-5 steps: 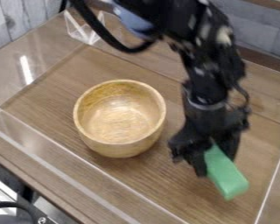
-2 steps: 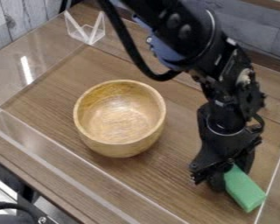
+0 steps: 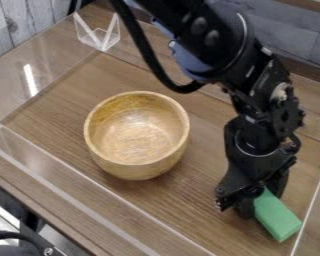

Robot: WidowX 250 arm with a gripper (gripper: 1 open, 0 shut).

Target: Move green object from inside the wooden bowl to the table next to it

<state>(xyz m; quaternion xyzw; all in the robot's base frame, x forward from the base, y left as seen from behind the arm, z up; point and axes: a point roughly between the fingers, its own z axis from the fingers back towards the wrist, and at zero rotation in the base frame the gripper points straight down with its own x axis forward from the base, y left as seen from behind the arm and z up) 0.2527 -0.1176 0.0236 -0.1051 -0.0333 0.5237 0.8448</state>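
Note:
The green object (image 3: 279, 219), a flat bright green block, lies low on the table (image 3: 190, 205) to the right of the wooden bowl (image 3: 133, 165). My gripper (image 3: 256, 200) points down at the block's upper left end. Its black fingers (image 3: 240, 194) straddle that end and are shut on it. The round, light tan bowl stands upright and holds nothing. A hand's width of bare tabletop separates the bowl's rim from the block.
Clear acrylic walls (image 3: 29, 75) border the brown wood-grain table, and one runs along the near edge (image 3: 83, 195). The block lies close to the table's right front corner. The dark arm (image 3: 216, 50) reaches in from the top, above and behind the bowl.
Compared with a second ago, the arm has carried the green block to the right and down to the tabletop. Nothing has moved over the last half second.

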